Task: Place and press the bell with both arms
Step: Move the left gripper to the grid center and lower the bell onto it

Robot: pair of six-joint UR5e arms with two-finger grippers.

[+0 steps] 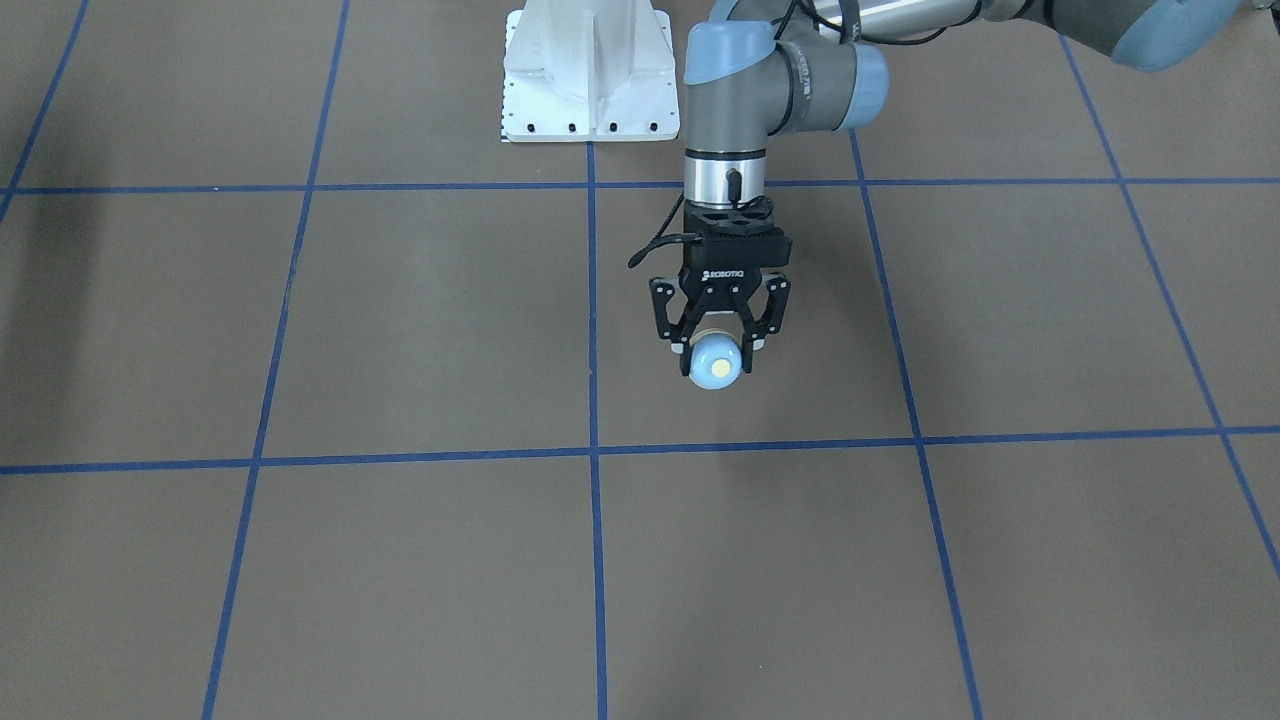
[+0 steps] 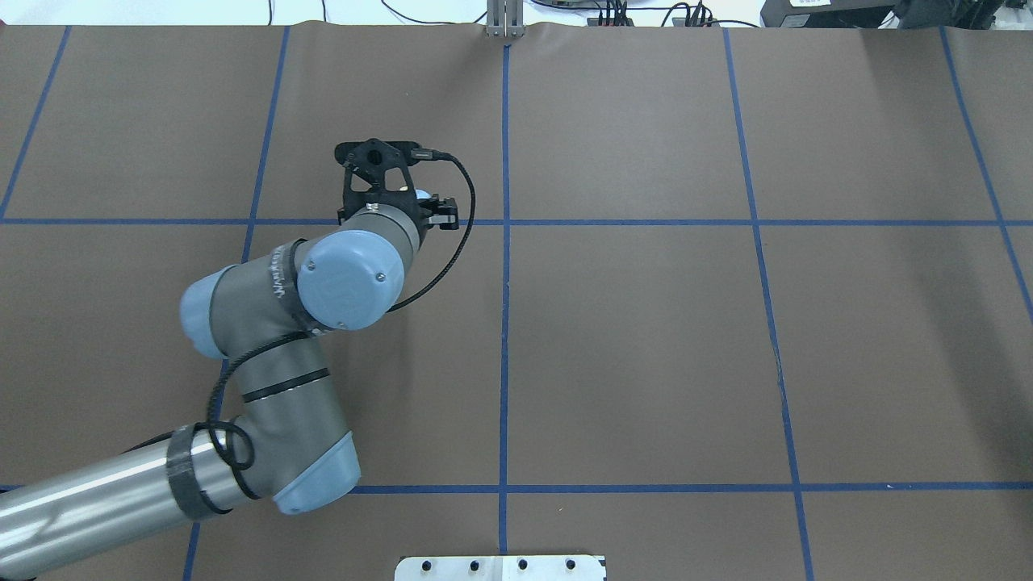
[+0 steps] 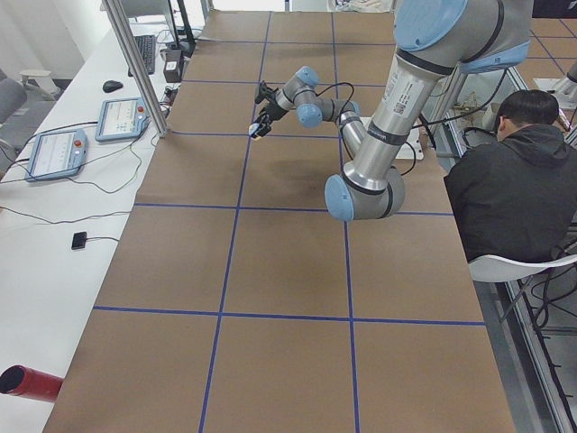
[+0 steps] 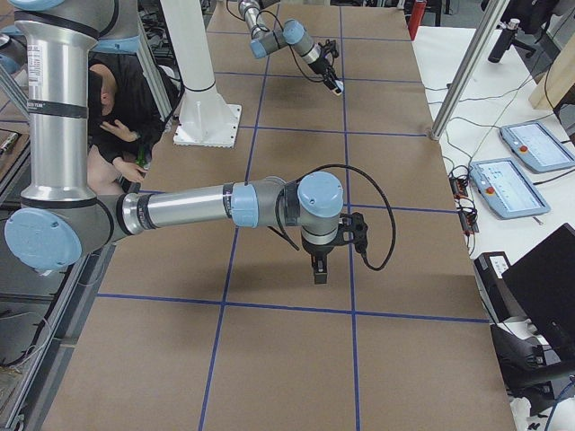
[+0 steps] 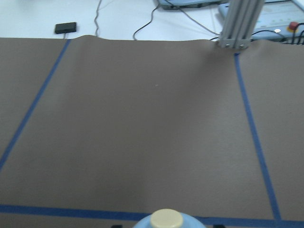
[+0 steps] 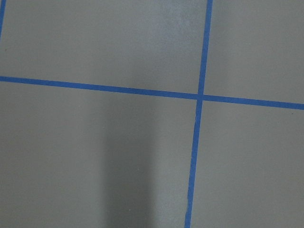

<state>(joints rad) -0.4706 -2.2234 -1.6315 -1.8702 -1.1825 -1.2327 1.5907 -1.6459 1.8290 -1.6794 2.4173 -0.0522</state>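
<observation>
My left gripper is shut on the bell, a light blue dome whose cream button points away from the wrist. It holds the bell above the brown mat, just left of the centre tape line in the overhead view. The left wrist view shows only the bell's top at its bottom edge. The exterior left view shows the same gripper small and far off. My right gripper shows only in the exterior right view, pointing down above the mat. I cannot tell whether it is open or shut.
The white pedestal base stands at the robot's side of the table. A seated person is beside the table. Teach pendants lie on the side bench, and a metal post stands at the far edge. Blue tape lines grid the mat.
</observation>
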